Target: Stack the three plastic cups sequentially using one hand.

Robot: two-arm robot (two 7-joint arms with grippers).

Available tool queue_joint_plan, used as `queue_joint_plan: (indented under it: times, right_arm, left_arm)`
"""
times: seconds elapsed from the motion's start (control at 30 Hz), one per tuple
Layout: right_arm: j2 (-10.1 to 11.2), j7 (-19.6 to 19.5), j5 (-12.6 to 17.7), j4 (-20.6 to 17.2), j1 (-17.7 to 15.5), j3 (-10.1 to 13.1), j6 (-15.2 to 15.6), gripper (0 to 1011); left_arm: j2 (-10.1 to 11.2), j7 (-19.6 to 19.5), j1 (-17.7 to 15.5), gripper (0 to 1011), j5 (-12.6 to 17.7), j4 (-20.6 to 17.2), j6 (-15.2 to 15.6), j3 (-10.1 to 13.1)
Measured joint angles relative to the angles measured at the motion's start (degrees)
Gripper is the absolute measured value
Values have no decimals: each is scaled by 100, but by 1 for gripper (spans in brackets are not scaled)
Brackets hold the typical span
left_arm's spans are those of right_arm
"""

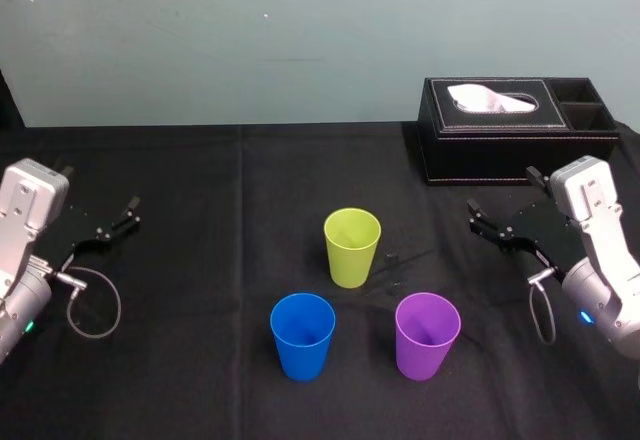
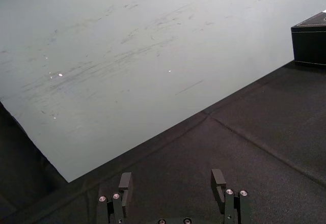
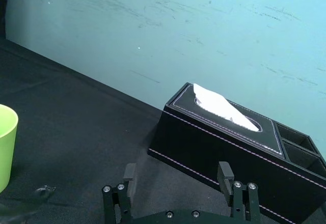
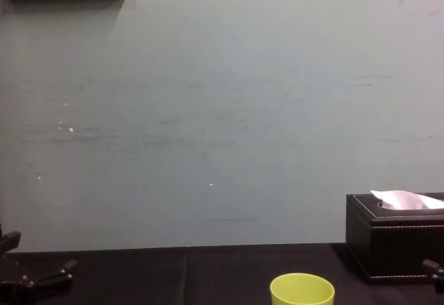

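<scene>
A bench (image 1: 190, 370) draped in black cloth carries three upright plastic cups, none touching. The lime-green cup (image 1: 352, 247) stands between the left claw (image 1: 115, 218) and the right claw (image 1: 482, 218), nearer the right one. The blue cup (image 1: 303, 336) and purple cup (image 1: 427, 336) stand side by side, closer to the robot than either claw. A black tissue box (image 1: 510, 135) sits beyond the right claw, by the wall.

Smooth, slightly glossy plastic on lime-green cup (image 1: 352, 247), blue cup (image 1: 302, 335), purple cup (image 1: 427, 335). Matt black cloth (image 1: 200, 360), faintly creased, over surface (image 1: 150, 405). Leather-look black tissue box (image 1: 500, 145), pale stitching; soft white paper tissue (image 1: 490, 98). Matt, scuffed painted wall (image 1: 250, 40). Matt black left claw (image 2: 171, 175) and right claw (image 3: 177, 168), shiny metal screws (image 3: 121, 187).
</scene>
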Motion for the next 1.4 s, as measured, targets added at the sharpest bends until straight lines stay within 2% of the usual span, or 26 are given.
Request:
queue_joint_plan:
  times: [1.4]
  right_arm:
    - [0, 0, 0, 0, 0, 0, 0, 1004]
  left_arm:
    - [0, 0, 0, 1011, 0, 0, 0, 0]
